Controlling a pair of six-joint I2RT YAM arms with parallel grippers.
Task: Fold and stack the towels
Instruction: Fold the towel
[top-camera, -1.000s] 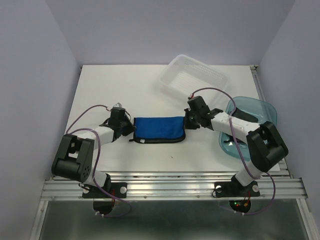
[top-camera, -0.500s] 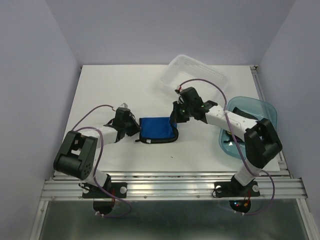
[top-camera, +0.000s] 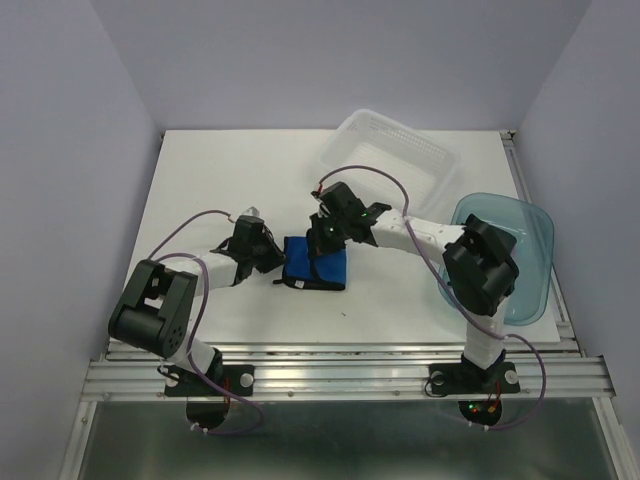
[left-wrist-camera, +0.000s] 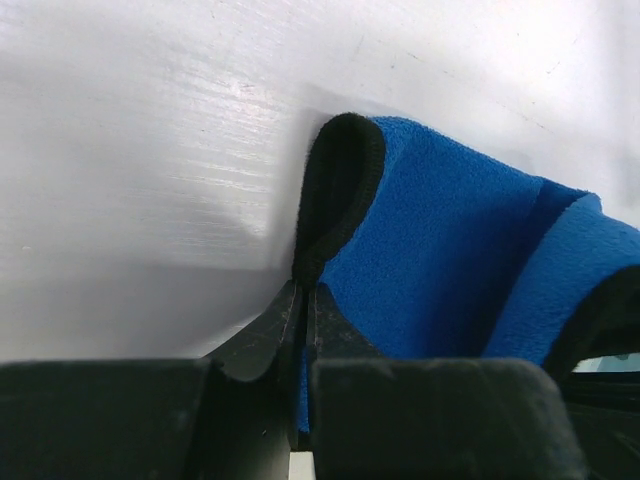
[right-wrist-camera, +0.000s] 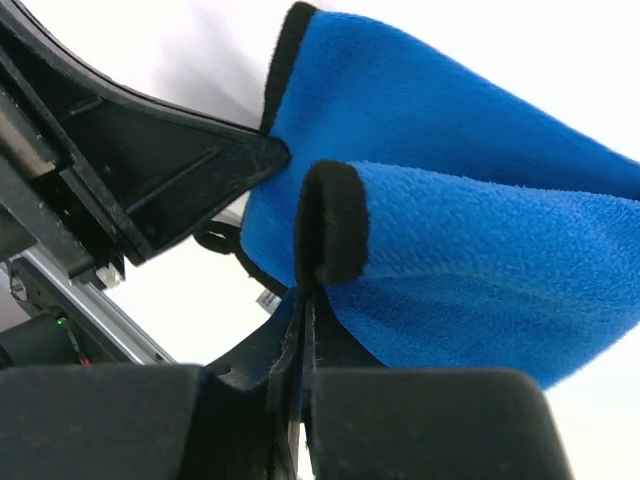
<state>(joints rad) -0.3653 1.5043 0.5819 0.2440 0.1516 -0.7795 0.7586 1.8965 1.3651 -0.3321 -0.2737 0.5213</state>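
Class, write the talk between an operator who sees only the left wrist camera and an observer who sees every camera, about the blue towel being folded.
Operator: My left gripper pinches the dark edge of the blue towel. Is the other arm holding it too?
Observer: Yes. The right gripper is shut on another dark-edged part, held over the rest of the towel.
Operator: What else is out there?
Observer: A white basket sits at the far side of the table, and a blue-green tray sits on the right.
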